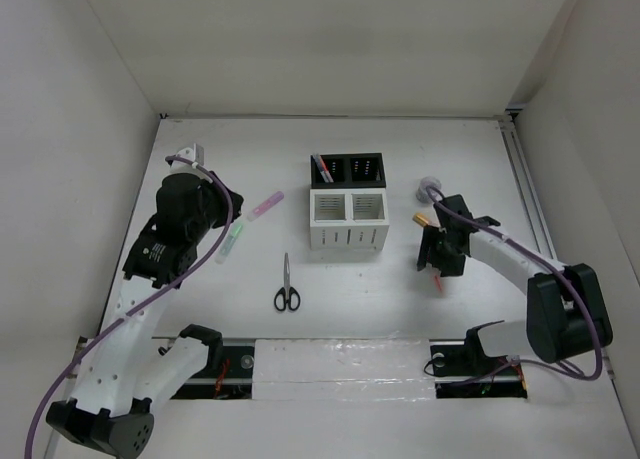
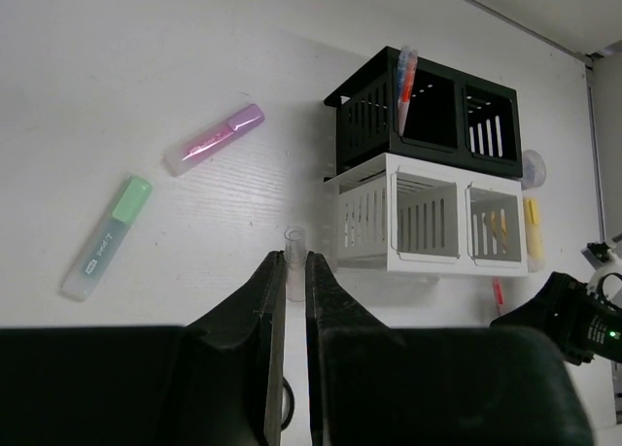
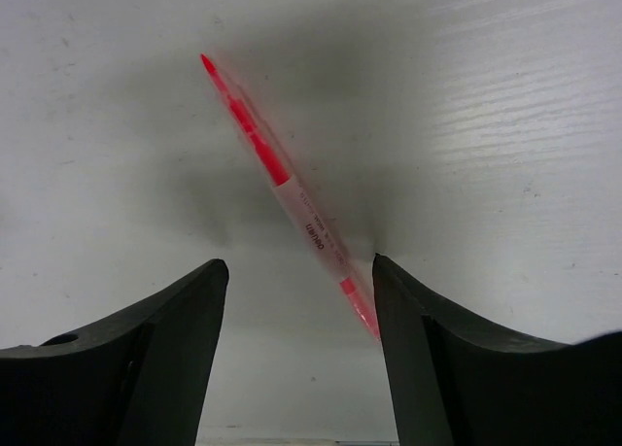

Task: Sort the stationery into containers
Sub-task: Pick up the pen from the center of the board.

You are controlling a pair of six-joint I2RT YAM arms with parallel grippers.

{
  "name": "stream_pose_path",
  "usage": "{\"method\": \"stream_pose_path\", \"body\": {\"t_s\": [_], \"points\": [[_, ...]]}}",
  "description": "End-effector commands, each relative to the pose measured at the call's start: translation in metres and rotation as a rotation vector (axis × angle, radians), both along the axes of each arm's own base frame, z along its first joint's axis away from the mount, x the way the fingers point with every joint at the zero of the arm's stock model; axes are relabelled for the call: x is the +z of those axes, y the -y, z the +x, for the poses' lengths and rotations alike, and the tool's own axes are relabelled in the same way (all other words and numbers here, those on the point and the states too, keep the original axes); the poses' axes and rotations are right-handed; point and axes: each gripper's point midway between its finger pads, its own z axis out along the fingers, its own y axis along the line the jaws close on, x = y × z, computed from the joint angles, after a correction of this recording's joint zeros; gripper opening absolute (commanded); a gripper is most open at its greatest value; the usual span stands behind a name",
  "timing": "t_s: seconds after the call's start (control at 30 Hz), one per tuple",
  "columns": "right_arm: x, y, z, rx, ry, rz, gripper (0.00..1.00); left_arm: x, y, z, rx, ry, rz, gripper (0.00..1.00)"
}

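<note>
One red pen point(image 3: 292, 195) fills the right wrist view, and the right gripper point(image 3: 298, 264) hangs low over it with its jaws well apart. The pen lies on the white worktop point(image 3: 505, 96), long axis on a diagonal. Its pointed tip aims up and left in the picture, away from the gripper, and its back end sits down by the finger on the picture's right. That end runs right along the finger's inner edge, and I cannot tell whether they touch. The other finger stands clear of it. Nothing clamped here.

Over to the left wrist view: the left gripper point(image 2: 295, 258) has its jaws together, only a slit between them. The scissors' blades show at the tips. They are just lying on the worktop beyond them. Ahead, the green highlighter point(image 2: 105, 237) and pink highlighter point(image 2: 214, 140) lie flat and apart, both slanting up to the right. On the right, the black boxes point(image 2: 355, 125) sit joined to the white boxes point(image 2: 364, 223), and pens point(image 2: 406, 77) stand tilted in the left black compartment.

Top view now: the scissors point(image 1: 287, 284) lie on the arms' side of the white boxes, handles toward the bases, blades pointing away. The right gripper sits right of the boxes, the red pen just on its near side. The tape roll point(image 1: 430, 189) is just beyond it.
</note>
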Motion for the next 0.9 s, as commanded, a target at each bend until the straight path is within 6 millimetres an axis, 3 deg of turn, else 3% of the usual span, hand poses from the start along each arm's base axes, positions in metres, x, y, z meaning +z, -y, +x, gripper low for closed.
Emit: {"method": "stream_pose_path", "body": {"t_s": [0.0,0.2,0.27,0.33,0.5,0.57,0.73,0.87], "points": [[-0.004,-0.009,0.005,0.009,-0.019,0.002,0.66,0.019,0.003,0.004,-0.019,0.062,-0.01,0.0],[-0.013,-0.006,-0.008,0.013,-0.089,-0.06,0.65,0.023,-0.001,0.006,-0.001,0.065,-0.003,0.0],[-0.014,-0.003,-0.012,-0.003,-0.101,-0.084,0.58,0.023,-0.005,0.007,0.021,0.068,0.007,0.0],[-0.014,-0.002,-0.014,-0.007,-0.105,-0.097,0.48,0.025,-0.007,0.006,0.031,0.078,0.008,0.0],[-0.014,-0.002,-0.016,-0.009,-0.109,-0.107,0.07,0.025,-0.007,0.006,0.031,0.078,0.008,0.0],[-0.012,-0.004,-0.011,-0.001,-0.1,-0.116,0.0,0.025,-0.009,0.006,0.041,0.079,0.012,0.0],[-0.01,-0.015,-0.009,0.059,-0.081,-0.141,0.0,0.023,-0.012,0.006,0.065,0.071,0.014,0.0],[0.03,-0.04,0.004,0.078,0.088,-0.128,0.0,0.031,-0.006,0.006,0.037,0.087,-0.015,0.0]]}}
